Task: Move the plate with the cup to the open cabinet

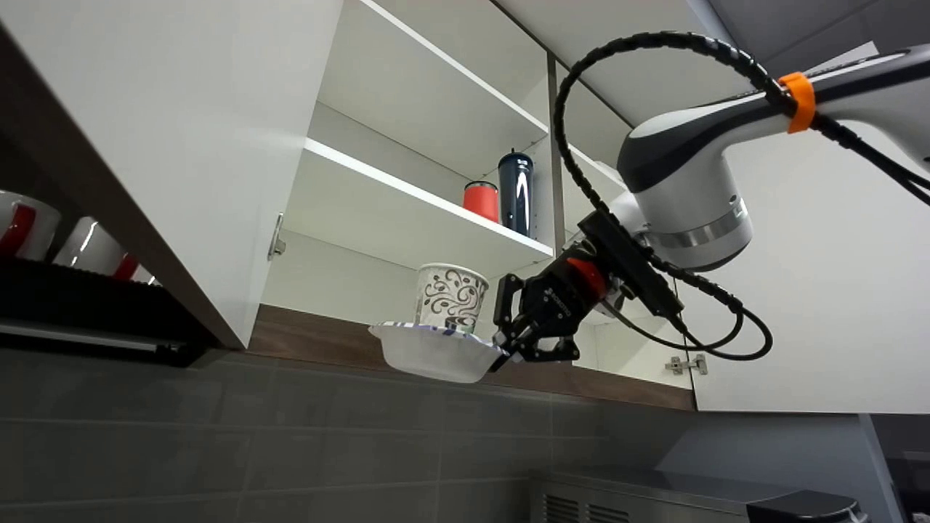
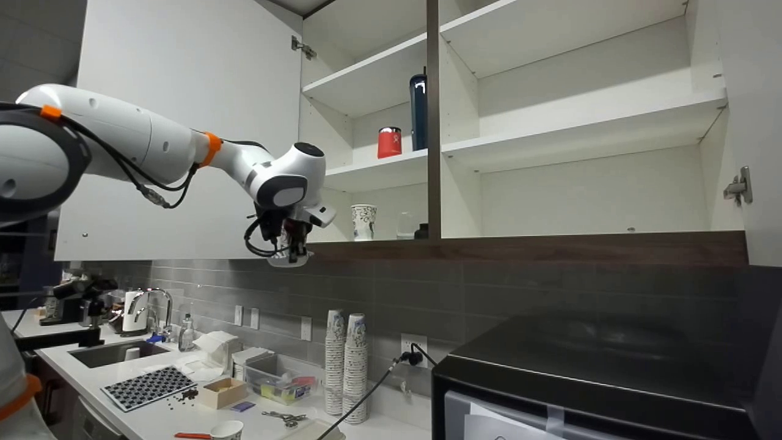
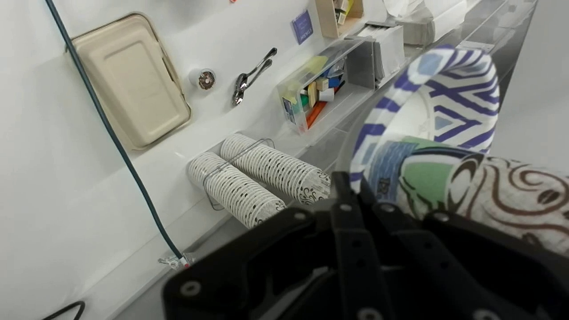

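The gripper point(image 3: 354, 184) has its jaws pinching the rim of the plate point(image 1: 436, 356), a deep, bowl-like piece with purple bands inside; the wrist view shows a finger on each side of the rim. The plate is held in the air, reaching out from the fingertips. The cup point(image 1: 450, 296), white with dark scrolls, stands about upright in it, just beside the jaws, and the wrist view shows a blue and green print on its side, close to the fingers. In both exterior views the open cabinet point(image 2: 580, 247) rises above the jaws; in an exterior view its brown bottom edge passes behind the plate, though I cannot tell how near the two are. On a shelf above the jaws a red cup point(image 2: 389, 143) stands just beside a blue tumbler point(image 2: 418, 113). On the cabinet's floor, right of the jaws in an exterior view, are a patterned cup point(image 2: 363, 222), a clear vessel point(image 2: 405, 226) and a dark thing point(image 2: 421, 231) too small to name. Well below the jaws lies the counter point(image 3: 35, 169), with stacks of cups point(image 2: 335, 373), spoons point(image 3: 241, 83), a tan box point(image 3: 133, 84) and a clear bin point(image 3: 359, 89). A black appliance point(image 2: 586, 366) sits below and right of the jaws in an exterior view; mugs point(image 1: 25, 225) show well to their left in an exterior view.
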`<state>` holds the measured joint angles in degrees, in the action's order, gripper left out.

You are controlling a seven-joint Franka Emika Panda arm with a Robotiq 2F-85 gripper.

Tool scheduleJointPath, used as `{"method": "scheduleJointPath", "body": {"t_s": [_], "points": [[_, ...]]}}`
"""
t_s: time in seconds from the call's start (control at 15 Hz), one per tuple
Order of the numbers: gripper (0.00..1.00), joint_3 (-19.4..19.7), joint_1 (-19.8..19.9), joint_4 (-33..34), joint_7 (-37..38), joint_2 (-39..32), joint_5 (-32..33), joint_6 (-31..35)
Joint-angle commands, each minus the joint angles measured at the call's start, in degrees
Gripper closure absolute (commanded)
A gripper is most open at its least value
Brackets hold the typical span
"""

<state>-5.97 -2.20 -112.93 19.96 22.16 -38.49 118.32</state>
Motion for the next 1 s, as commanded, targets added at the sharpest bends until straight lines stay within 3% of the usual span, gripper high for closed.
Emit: {"method": "scheduleJointPath", "body": {"t_s": [0.0,0.47,0.93], "points": [[0.99,0.08,0.28,5.04,5.15,-1.08,3.27,-4.60],[0.99,-0.18,0.15,15.36,11.28,-5.60,8.30,-8.70],[0.99,-1.08,-0.45,24.61,13.96,-11.88,11.26,-7.92]]}}
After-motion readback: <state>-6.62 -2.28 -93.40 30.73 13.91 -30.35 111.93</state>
